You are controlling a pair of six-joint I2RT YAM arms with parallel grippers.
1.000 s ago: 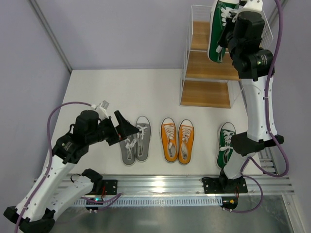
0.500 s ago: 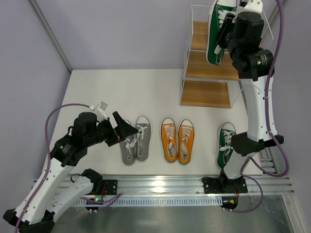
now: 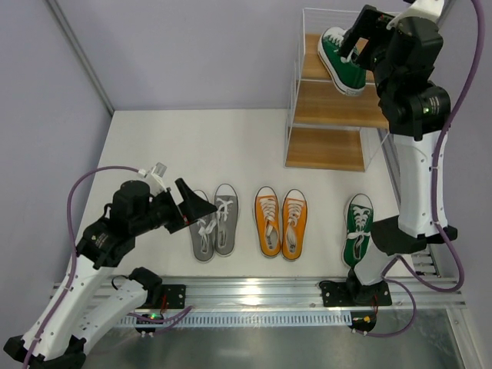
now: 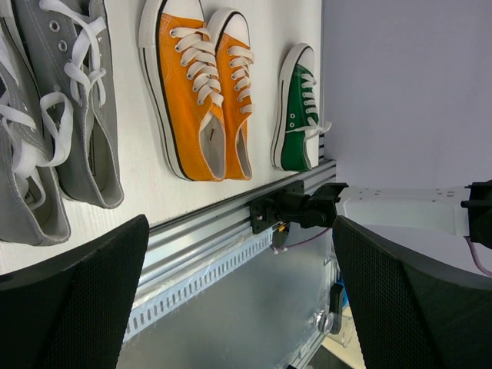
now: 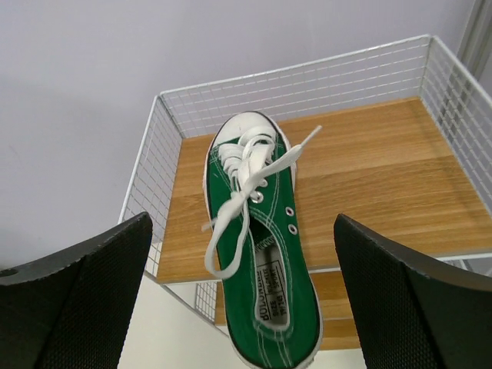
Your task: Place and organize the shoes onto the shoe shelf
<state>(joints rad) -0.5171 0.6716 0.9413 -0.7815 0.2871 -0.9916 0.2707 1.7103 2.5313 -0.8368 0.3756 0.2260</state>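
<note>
The green shoe point(image 5: 265, 300) lies on the shelf's point(image 3: 327, 146) top board point(image 5: 369, 184), toe toward the back left corner and heel hanging past the front edge. It sits between the fingers of the right end effector point(image 5: 241, 231), which are spread wide and clear of its sides.

The other green shoe point(image 3: 357, 229) sits on the surface point(image 3: 192, 146) by the right arm's base, with the orange pair point(image 3: 281, 221) and grey pair point(image 3: 214, 221) in a row to its left. The left end effector point(image 4: 240, 231) hovers wide and empty at the left grey shoe.

A second ago the shoe stood on end, toe up, in front of the upper tiers. Now it is tipped down onto the board, and the left arm has barely shifted.
</note>
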